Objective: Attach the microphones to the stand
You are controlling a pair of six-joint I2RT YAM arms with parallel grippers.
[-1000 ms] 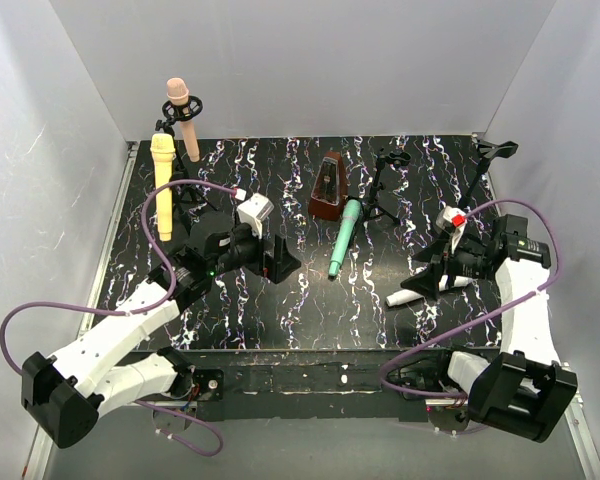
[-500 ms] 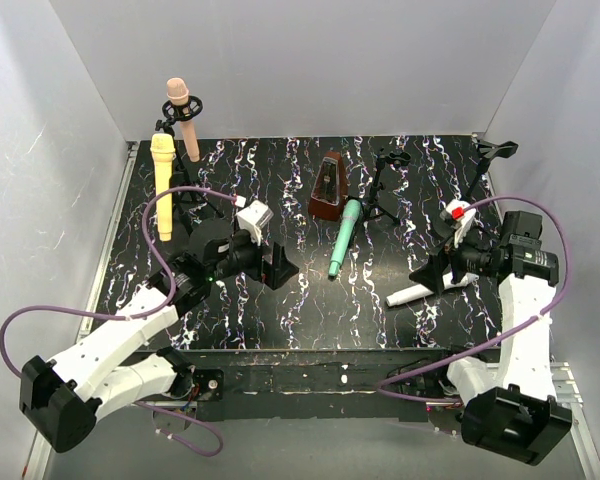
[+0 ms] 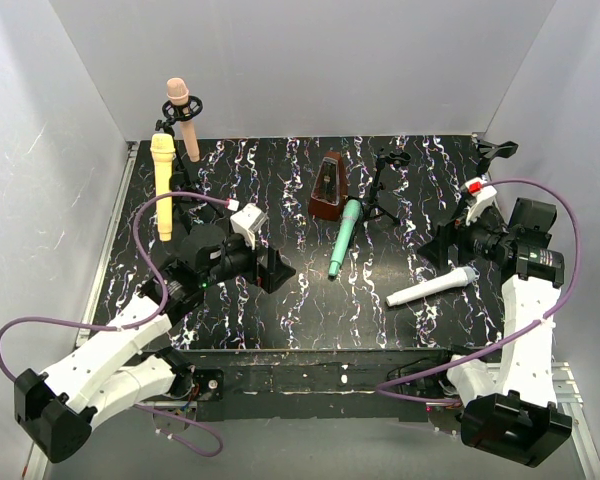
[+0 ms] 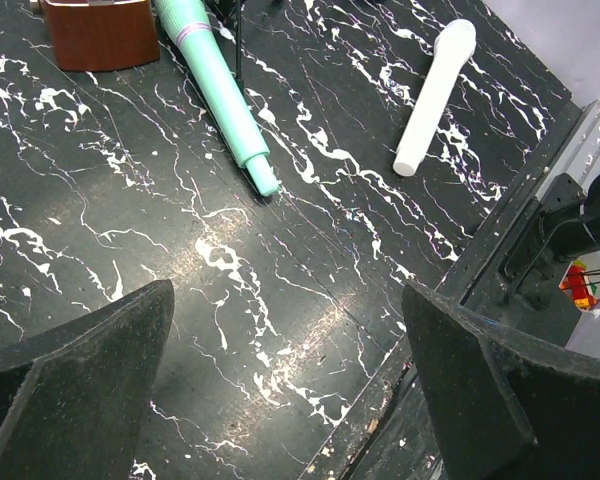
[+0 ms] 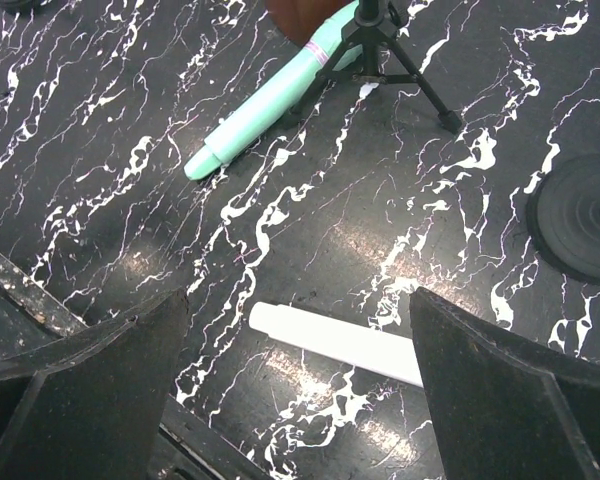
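The peach-pink microphone (image 3: 181, 120) and the pale yellow microphone (image 3: 162, 186) stand upright in black stands at the back left. The teal-green microphone (image 3: 344, 237) lies on the table beside an empty tripod stand (image 3: 384, 186); it also shows in the left wrist view (image 4: 220, 90) and the right wrist view (image 5: 270, 100). The white microphone (image 3: 432, 286) lies flat at the right front. My right gripper (image 3: 438, 246) is open and empty above it, with its handle (image 5: 340, 345) well below the open jaws. My left gripper (image 3: 271, 268) is open and empty over bare table (image 4: 290, 340).
A brown metronome (image 3: 329, 187) stands mid-back next to the teal microphone. Another empty black stand (image 3: 496, 150) is in the back right corner, and a round black base (image 5: 580, 215) shows near the right gripper. Grey walls enclose the table on three sides.
My right gripper has risen and drawn back to the right, leaving the white microphone lying uncovered. My left gripper has shifted slightly left and stays open.
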